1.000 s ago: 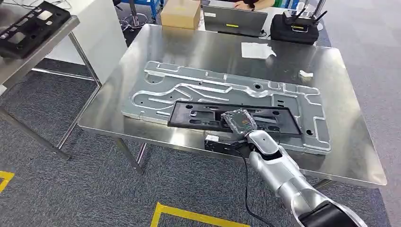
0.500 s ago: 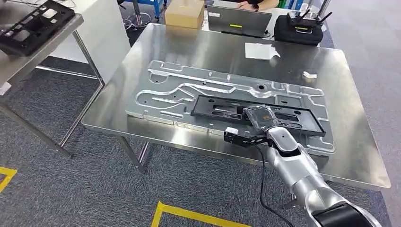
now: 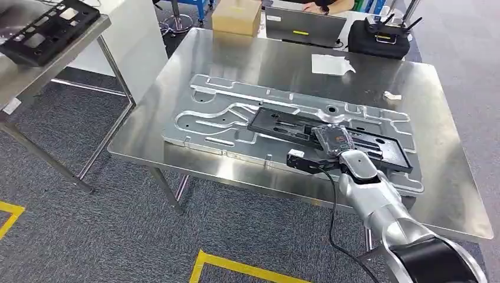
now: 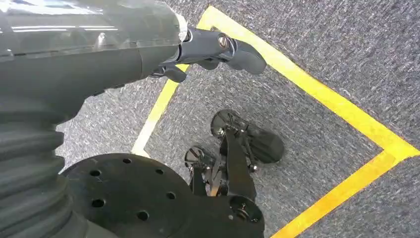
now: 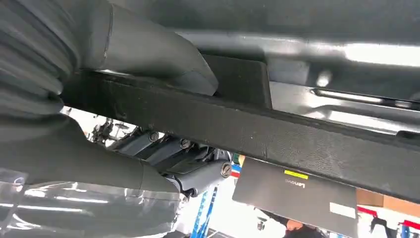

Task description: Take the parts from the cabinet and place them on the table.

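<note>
The right hand grips the near edge of a black plastic frame, carrying it just above the big aluminium plate on the steel table. The frame is not yet released. At about ten o'clock, another black frame waits on a side table. The left hand hangs with fingers curled, holding nothing.

Word "Lenovo" showing on grey laptop lid, appearing upside down in right wrist view, just below yellow sticker. White label on same lid too blurred for reading. No other text showing legibly anywhere else.
</note>
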Robot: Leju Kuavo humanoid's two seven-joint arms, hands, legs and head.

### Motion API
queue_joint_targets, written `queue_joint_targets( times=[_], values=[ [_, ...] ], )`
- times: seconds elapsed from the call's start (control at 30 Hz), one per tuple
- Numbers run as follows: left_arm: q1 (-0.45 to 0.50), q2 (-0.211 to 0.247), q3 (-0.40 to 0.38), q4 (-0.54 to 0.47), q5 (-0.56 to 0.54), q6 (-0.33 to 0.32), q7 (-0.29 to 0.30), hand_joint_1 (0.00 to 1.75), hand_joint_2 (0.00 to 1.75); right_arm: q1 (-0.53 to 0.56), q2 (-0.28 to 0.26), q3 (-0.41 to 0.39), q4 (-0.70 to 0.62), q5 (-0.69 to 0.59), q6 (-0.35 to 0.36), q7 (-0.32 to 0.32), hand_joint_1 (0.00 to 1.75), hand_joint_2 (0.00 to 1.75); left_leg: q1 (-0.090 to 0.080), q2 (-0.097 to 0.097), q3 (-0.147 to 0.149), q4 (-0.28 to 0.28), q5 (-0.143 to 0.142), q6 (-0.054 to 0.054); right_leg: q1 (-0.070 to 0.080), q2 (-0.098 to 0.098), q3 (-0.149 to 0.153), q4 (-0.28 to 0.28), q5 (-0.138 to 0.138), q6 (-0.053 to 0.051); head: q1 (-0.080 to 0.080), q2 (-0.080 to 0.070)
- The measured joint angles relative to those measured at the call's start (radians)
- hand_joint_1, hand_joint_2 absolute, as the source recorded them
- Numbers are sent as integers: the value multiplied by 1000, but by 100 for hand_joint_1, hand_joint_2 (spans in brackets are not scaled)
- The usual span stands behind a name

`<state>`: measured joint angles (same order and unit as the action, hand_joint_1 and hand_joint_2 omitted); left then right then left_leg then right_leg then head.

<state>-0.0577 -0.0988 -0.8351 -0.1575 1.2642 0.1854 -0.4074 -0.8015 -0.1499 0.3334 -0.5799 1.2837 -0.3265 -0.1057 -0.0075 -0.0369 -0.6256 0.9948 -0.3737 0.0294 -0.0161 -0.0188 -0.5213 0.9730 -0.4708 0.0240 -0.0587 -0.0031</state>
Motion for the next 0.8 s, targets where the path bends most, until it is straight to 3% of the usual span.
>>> queue_joint_targets(
  times=[0.7,0.73,0.8],
  values=[
    [0,0,-1,0,-18,8,-7,0,175,-37,15,-9,90,-23,-10,-37,175,175,0,0,0,1,0,0,0,0,0,-1,0,0,0,0],
    [0,0,-1,0,-20,5,-7,0,175,-37,15,-9,92,-24,-11,-37,0,0,0,0,0,1,0,0,0,0,0,-1,0,0,0,0],
    [0,0,-1,0,-24,-3,-1,0,175,-37,16,-10,97,-24,-14,-36,0,0,0,0,0,1,0,0,0,0,0,-1,0,0,0,0]
  ],
)
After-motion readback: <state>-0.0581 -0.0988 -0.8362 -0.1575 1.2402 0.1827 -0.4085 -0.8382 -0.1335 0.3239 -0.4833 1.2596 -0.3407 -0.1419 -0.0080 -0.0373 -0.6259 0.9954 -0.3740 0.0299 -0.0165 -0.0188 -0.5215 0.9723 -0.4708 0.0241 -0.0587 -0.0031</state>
